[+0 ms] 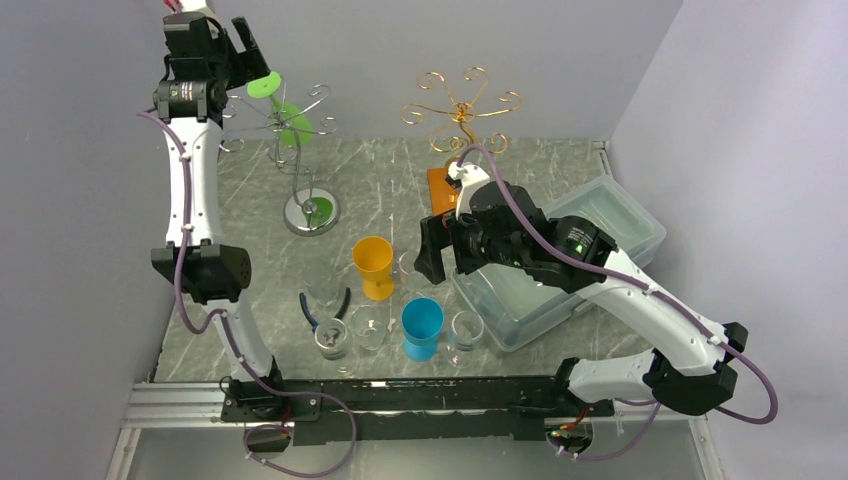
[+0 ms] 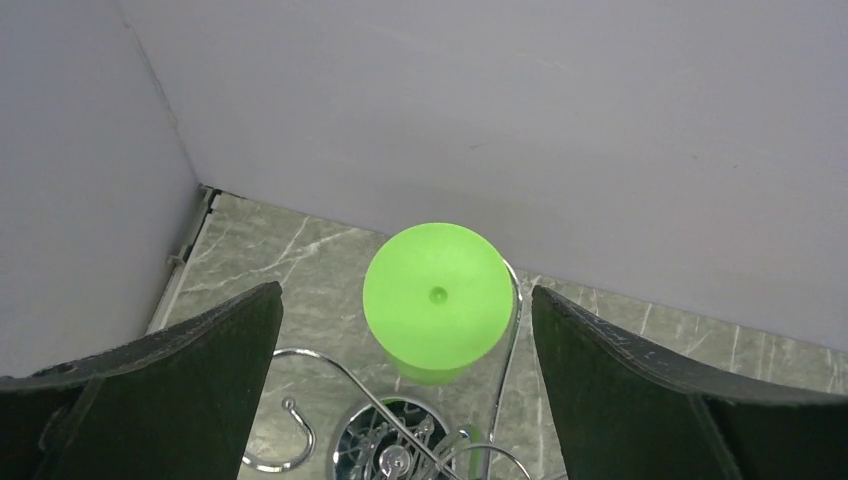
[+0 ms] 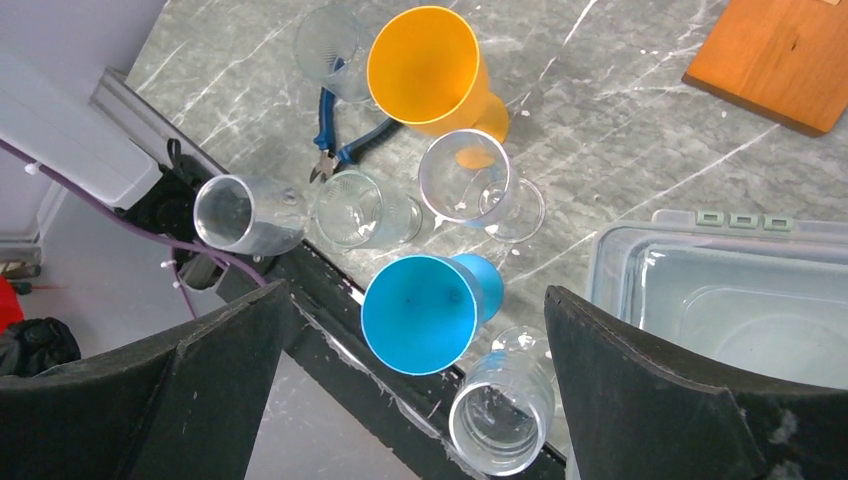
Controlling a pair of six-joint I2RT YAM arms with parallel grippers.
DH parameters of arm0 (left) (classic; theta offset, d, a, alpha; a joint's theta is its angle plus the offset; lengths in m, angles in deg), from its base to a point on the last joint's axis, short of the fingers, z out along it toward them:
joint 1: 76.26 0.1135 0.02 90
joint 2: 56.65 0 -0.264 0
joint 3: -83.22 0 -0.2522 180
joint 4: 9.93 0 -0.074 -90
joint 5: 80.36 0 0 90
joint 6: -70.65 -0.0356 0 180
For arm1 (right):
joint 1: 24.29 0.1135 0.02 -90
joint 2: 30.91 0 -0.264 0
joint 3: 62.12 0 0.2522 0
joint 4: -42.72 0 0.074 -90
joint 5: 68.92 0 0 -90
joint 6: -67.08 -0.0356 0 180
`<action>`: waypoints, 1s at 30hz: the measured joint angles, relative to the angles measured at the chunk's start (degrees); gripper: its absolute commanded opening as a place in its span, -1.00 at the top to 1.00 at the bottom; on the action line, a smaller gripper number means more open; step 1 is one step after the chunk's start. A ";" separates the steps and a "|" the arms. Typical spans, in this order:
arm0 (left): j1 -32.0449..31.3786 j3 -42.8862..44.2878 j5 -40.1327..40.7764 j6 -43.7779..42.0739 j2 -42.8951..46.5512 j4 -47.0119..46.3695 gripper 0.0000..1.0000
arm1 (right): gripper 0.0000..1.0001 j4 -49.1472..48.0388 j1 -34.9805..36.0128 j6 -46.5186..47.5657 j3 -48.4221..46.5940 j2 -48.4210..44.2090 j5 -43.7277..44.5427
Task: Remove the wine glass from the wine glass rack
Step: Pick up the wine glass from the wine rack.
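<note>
Gripper of the left arm (image 2: 405,292), raised near the far left corner of the table (image 1: 540,165), has its fingers spread wide and empty. Just beyond them the green wine glass (image 2: 440,300) hangs upside down, foot uppermost, on the silver wire rack (image 1: 295,215). Right gripper (image 3: 417,292), likewise spread and holding nothing, hangs over the cluster near the front edge: orange cup (image 3: 425,65), blue cup (image 3: 420,310), several clear glasses and blue-handled pliers (image 3: 345,150), with the gold rack (image 1: 462,105), wooden board (image 3: 790,55) and clear bin (image 1: 600,215) further right.
</note>
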 measured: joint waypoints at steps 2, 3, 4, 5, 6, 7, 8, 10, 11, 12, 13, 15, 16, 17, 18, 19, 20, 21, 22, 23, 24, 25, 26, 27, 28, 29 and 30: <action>0.61 0.00 -1.31 -0.11 -1.22 -0.70 -0.99 | -0.99 -0.11 -0.09 -0.11 0.02 0.00 -0.13; 0.83 0.00 -2.14 -0.15 -1.75 -0.96 -0.99 | -0.99 -0.26 -0.11 -0.13 0.02 0.00 -0.15; 1.07 0.00 -3.02 -0.26 -2.34 -1.33 -0.99 | -0.99 -0.37 -0.15 -0.13 0.02 0.00 -0.15; 1.31 0.00 -3.91 -0.35 -2.95 -1.97 -0.99 | -0.99 -0.44 -0.17 -0.13 0.02 0.00 -0.20; 1.44 0.09 -4.55 -0.35 -3.48 -2.19 -0.99 | -0.99 -0.61 -0.20 -0.13 0.13 0.00 -0.26; 1.57 0.13 -5.16 -0.37 -3.89 -2.29 -0.99 | -0.99 -0.79 -0.26 -0.15 0.28 0.00 -0.35; 1.64 0.33 -5.68 -0.35 -4.46 -2.32 -0.99 | -0.99 -0.85 -0.31 -0.15 0.44 0.00 -0.42; 1.81 0.42 -6.69 -0.33 -5.35 -2.80 -0.99 | -0.99 -0.96 -0.50 -0.17 0.79 0.00 -0.70; 1.88 0.42 -6.97 -0.33 -5.64 -2.99 -0.99 | -0.99 -0.98 -0.59 -0.17 0.94 0.00 -0.83; 1.97 0.42 -7.30 -0.31 -6.03 -3.08 -0.99 | -0.99 -0.98 -0.63 -0.17 0.98 0.00 -1.07; 2.03 0.42 -7.67 -0.31 -6.34 -3.19 -0.99 | -0.99 -1.01 -0.68 -0.17 1.01 0.00 -1.14; 2.14 0.44 -8.26 -0.24 -6.91 -3.19 -0.99 | -0.99 -1.20 -0.81 -0.17 0.98 0.00 -1.20; 2.19 0.52 -8.59 -0.20 -7.19 -3.19 -0.99 | -0.99 -1.25 -0.85 -0.17 1.01 0.00 -1.36; 2.23 0.59 -8.87 -0.04 -7.43 -3.21 -0.99 | -0.99 -1.25 -0.85 -0.17 1.01 0.00 -1.38; 2.25 0.59 -9.27 0.09 -7.69 -3.19 -0.99 | -0.99 -1.27 -0.92 -0.17 1.01 0.00 -1.40; 2.29 0.59 -9.68 0.15 -7.87 -3.19 -0.99 | -0.99 -1.27 -1.01 -0.17 1.01 0.00 -1.42; 2.29 0.59 -9.92 0.17 -7.98 -3.21 -0.99 | -0.99 -1.29 -1.03 -0.17 1.01 0.00 -1.42; 2.29 0.59 -10.23 0.17 -8.09 -3.21 -0.99 | -0.99 -1.31 -1.09 -0.17 1.01 0.00 -1.42; 2.29 0.59 -10.40 0.20 -8.11 -3.19 -0.99 | -0.99 -1.36 -1.16 -0.17 1.05 0.00 -1.44; 2.34 0.59 -10.78 0.24 -8.11 -3.21 -0.99 | -0.99 -1.40 -1.25 -0.17 1.09 0.00 -1.51; 2.34 0.59 -11.13 0.35 -8.11 -3.26 -0.99 | -0.99 -1.44 -1.31 -0.17 1.14 0.00 -1.55; 2.34 0.59 -11.30 0.39 -8.11 -3.37 -0.99 | -0.99 -1.51 -1.40 -0.17 1.22 0.00 -1.55; 2.34 0.59 -11.56 0.42 -8.11 -3.50 -0.99 | -0.99 -1.55 -1.44 -0.17 1.29 0.00 -1.57; 2.34 0.59 -11.74 0.46 -8.11 -3.50 -0.99 | -0.99 -1.57 -1.51 -0.17 1.29 0.00 -1.57; 2.34 0.59 -11.98 0.59 -8.11 -3.48 -0.99 | -0.99 -1.57 -1.55 -0.17 1.31 0.00 -1.57; 2.34 0.59 -12.20 0.66 -8.11 -3.48 -0.99 | -0.99 -1.60 -1.55 -0.17 1.29 0.00 -1.60; 2.34 0.59 -12.33 0.70 -8.11 -3.48 -0.99 | -0.99 -1.60 -1.64 -0.17 1.29 0.00 -1.57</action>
